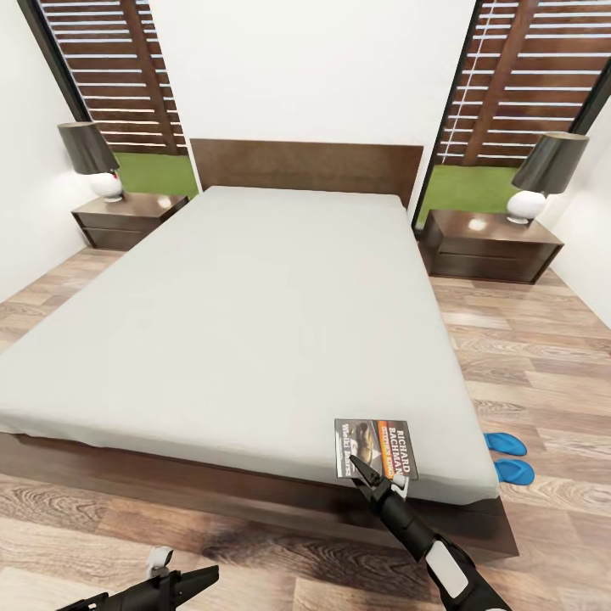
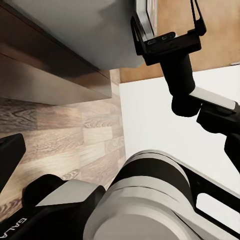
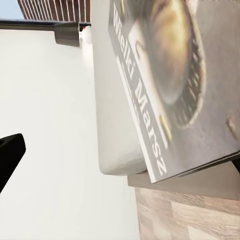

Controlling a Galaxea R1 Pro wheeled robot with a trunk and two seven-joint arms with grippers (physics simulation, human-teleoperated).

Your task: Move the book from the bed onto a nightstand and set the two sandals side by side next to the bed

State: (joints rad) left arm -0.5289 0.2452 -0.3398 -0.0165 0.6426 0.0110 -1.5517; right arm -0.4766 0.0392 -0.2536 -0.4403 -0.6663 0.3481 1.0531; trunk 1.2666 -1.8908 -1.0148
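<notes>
The book, thin, light and probably floppy, is being approached at its overhanging edge by the right gripper, jaws spread and empty.

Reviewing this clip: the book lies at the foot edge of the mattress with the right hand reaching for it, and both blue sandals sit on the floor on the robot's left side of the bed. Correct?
One detail is wrong. The two sandals lie on the floor at the robot's right side of the bed, not its left, as the head view shows. The rest holds: the book lies at the mattress's foot edge, with the right hand reaching it.
</notes>
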